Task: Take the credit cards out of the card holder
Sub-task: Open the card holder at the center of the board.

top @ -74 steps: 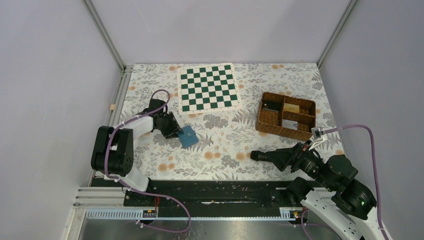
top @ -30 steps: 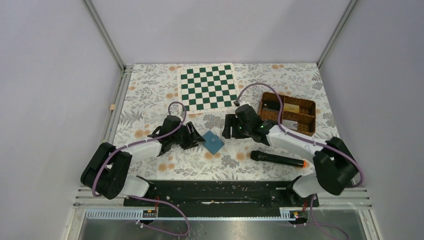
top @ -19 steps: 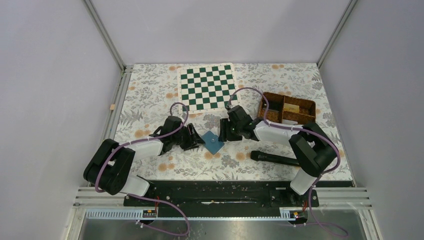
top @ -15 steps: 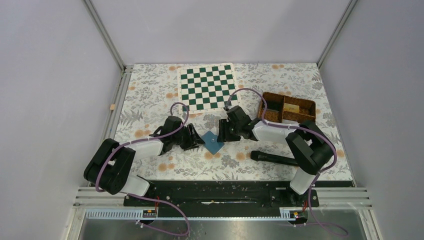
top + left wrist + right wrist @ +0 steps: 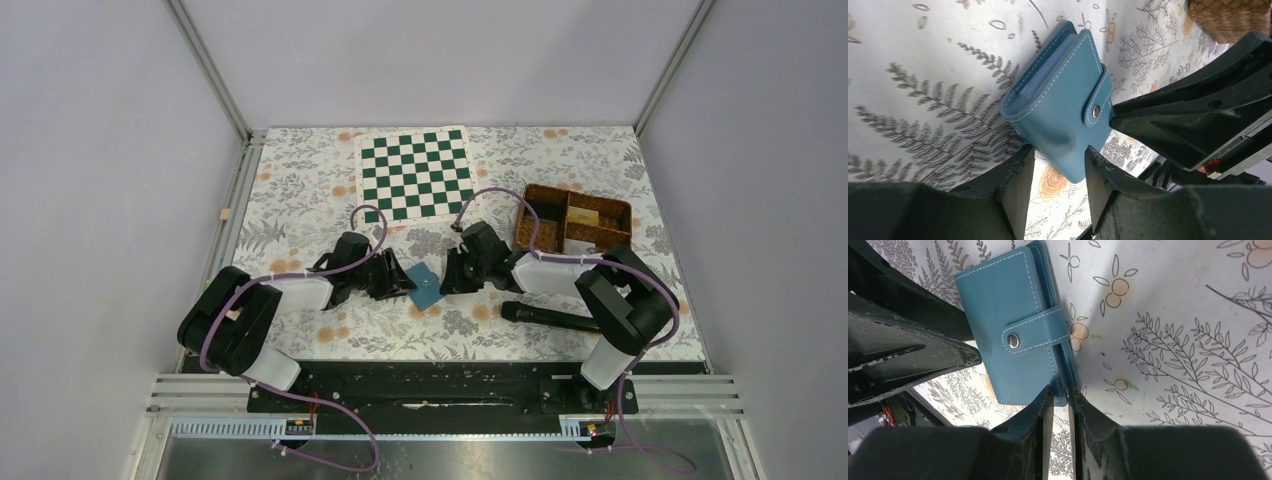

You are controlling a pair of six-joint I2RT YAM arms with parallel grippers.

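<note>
The card holder point(image 5: 425, 285) is a small blue folder, closed, with its snap strap point(image 5: 1034, 335) fastened. It lies on the flowered cloth between my two grippers. My left gripper point(image 5: 404, 282) comes at it from the left, and both fingertips press on one corner of the card holder point(image 5: 1055, 107). My right gripper point(image 5: 447, 278) comes from the right. Its fingers stand almost together, pinching the thin edge of the card holder point(image 5: 998, 315) beside the strap. No credit cards show; the closed leaves hide whatever is inside.
A black marker point(image 5: 553, 318) with an orange tip lies on the cloth right of the grippers. A brown wicker basket point(image 5: 530, 250) with compartments stands at the right, with a tan flat piece point(image 5: 585, 215) inside. A green-and-white chequered board point(image 5: 415, 175) lies at the back.
The right arm left the marker on the cloth and swung in from the right. Its jaws have narrowed onto the holder's edge. The left jaws have opened a little on the holder's corner.
</note>
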